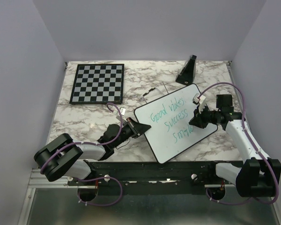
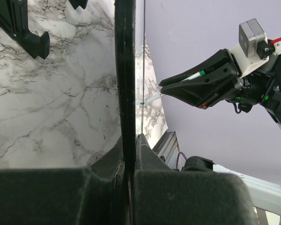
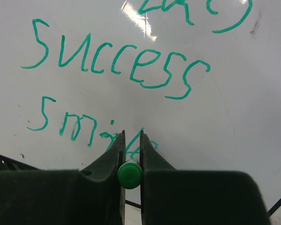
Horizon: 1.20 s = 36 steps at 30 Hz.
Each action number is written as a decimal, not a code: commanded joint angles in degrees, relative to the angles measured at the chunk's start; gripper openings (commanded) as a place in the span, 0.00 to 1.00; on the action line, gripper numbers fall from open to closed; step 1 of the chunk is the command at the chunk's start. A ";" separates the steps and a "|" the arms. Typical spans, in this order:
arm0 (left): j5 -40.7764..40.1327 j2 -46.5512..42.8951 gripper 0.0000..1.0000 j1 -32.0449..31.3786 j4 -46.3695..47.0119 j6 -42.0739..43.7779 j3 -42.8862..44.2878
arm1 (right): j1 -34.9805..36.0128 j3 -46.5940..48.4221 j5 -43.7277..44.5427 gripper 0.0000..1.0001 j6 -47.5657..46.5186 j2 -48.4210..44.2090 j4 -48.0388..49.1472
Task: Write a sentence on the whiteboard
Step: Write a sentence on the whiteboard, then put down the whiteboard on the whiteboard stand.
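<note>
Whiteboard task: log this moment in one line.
left gripper: shut on whiteboard edge | right gripper: shut on green marker | sentence: Good vibes, Success, Smile on board

Table: marble-patterned top is seen | chessboard: laid flat at far left | black wedge stand: set at far right, well apart from chessboard

One whiteboard, one chessboard, one marker

black-rimmed whiteboard askew right of centre, green three-line sentence "good vibes success smile"
</note>
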 commanded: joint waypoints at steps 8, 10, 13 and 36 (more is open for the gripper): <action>1.48 -1.42 0.00 -0.48 5.98 1.69 0.52 | -0.19 1.27 8.19 0.01 1.17 0.45 3.03; 1.56 -1.42 0.00 -0.48 5.89 1.87 0.52 | -0.28 3.03 8.55 0.01 2.31 -0.43 4.09; 1.74 -1.34 0.00 -0.39 6.15 2.04 0.61 | -0.45 7.06 7.59 0.01 4.50 -1.49 3.83; 9.91 -12.75 0.00 1.10 -6.83 13.90 7.55 | -9.50 5.58 -24.92 0.01 22.09 -21.35 8.31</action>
